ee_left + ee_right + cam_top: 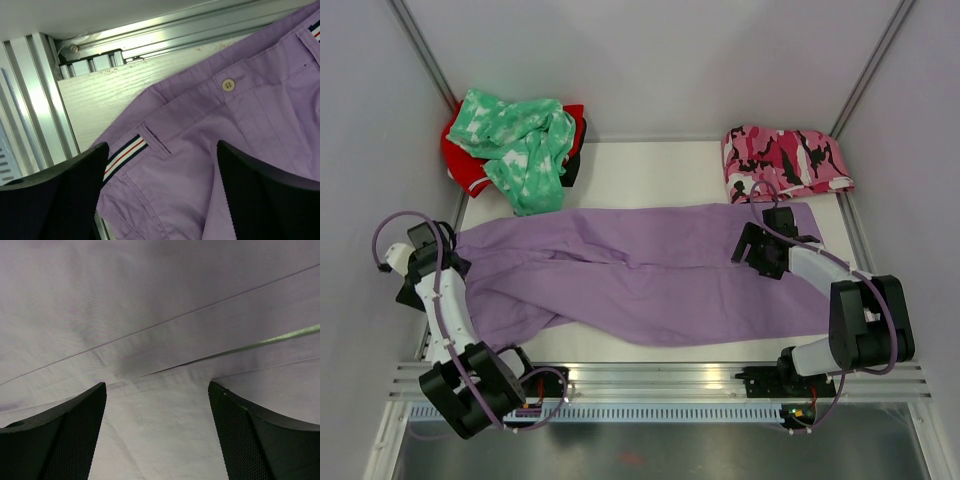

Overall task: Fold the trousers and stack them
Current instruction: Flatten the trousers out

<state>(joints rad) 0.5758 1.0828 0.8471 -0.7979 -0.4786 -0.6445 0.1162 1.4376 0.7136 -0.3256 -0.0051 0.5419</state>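
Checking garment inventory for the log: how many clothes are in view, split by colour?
Lilac-purple soft cloth trousers, spread on the table: 1
Mint-green garment with white pattern, crumpled: 1
Red garment, partly under the green one: 1
Pink-black camouflage garment: 1
Total: 4

trousers (pixel 650 270): soft matt lilac cloth, fine weave | belt-loop stripe (pixel 125 154): flat woven tape | button (pixel 228 84): pale, smooth, slight sheen | table (pixel 95 100): whitish matt wood grain | rail (pixel 165 30): bright brushed metal, ribbed

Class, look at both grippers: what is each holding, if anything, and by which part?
Nothing is held. The left gripper stands open over the waistband of the trousers; the right gripper is open too, gripping nothing.
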